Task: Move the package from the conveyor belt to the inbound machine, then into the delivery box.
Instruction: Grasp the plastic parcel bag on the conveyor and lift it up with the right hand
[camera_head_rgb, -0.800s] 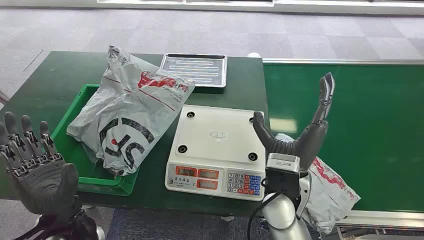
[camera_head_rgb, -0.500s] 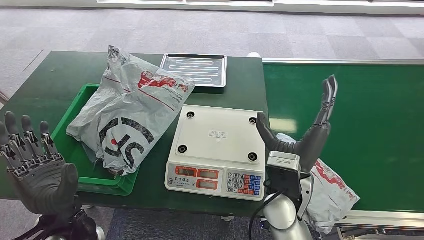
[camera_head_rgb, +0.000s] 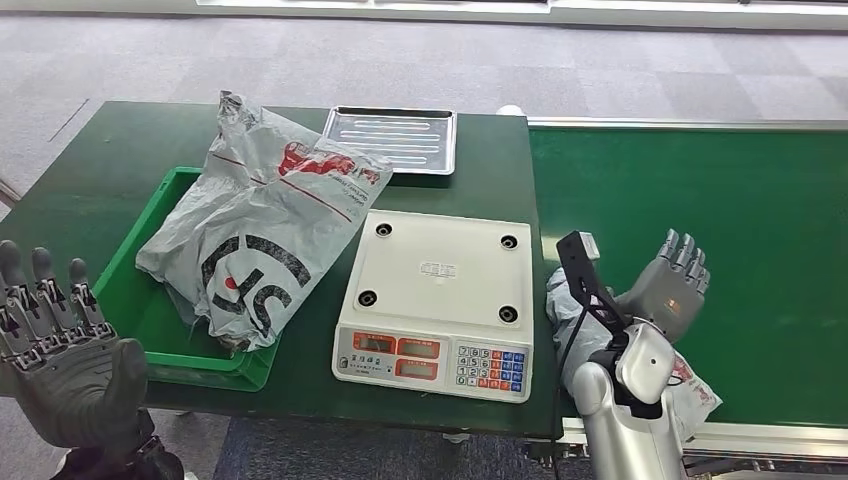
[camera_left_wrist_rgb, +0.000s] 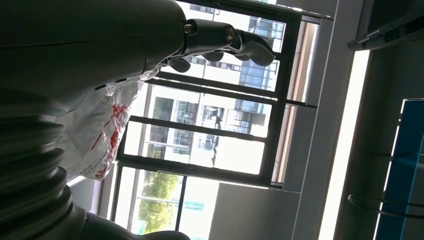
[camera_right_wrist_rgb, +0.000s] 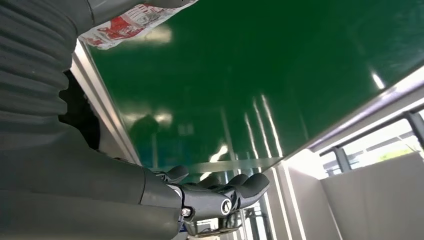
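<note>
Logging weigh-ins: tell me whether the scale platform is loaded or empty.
Empty: the scale platform is bare; one package lies in the green bin, another on the conveyor belt.

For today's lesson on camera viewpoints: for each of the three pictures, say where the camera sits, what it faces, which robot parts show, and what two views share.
Head view: high on the body, looking down at the white weighing scale and green conveyor belt; both open hands show, left hand, right hand.
Left wrist view: behind the left hand, facing windows.
Right wrist view: behind the right hand, facing the belt.
Shared: the grey plastic package with red print lies on the belt in the head and right wrist views.
</note>
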